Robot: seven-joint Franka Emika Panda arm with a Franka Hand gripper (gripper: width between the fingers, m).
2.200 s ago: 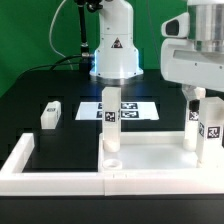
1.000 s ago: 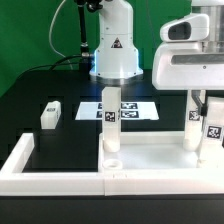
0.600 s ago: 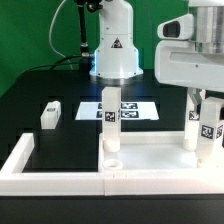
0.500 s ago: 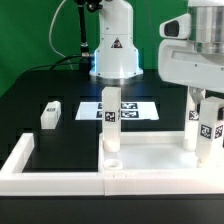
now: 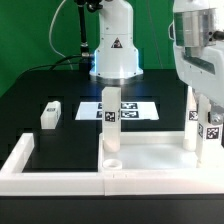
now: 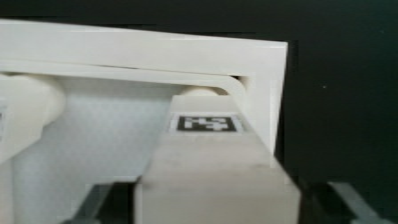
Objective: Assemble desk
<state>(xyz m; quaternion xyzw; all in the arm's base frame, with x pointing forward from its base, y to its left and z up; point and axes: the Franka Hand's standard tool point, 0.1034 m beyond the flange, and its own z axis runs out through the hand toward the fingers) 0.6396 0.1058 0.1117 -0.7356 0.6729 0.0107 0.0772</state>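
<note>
Pincer [image 6: 228,205] jaws grip the upright desk leg [image 6: 210,160] between them.

A green backdrop [image 5: 25,35] hangs behind the black tabletop [image 5: 60,145] — evenly lit — edged by a low white border wall [image 5: 50,183].

One leg [image 5: 110,115] stands on the desk panel [image 5: 150,158] at the exterior view's left, two legs [image 5: 192,125] at its right. A loose leg [image 5: 50,114] lies on the bench [image 5: 70,135] further left.
</note>
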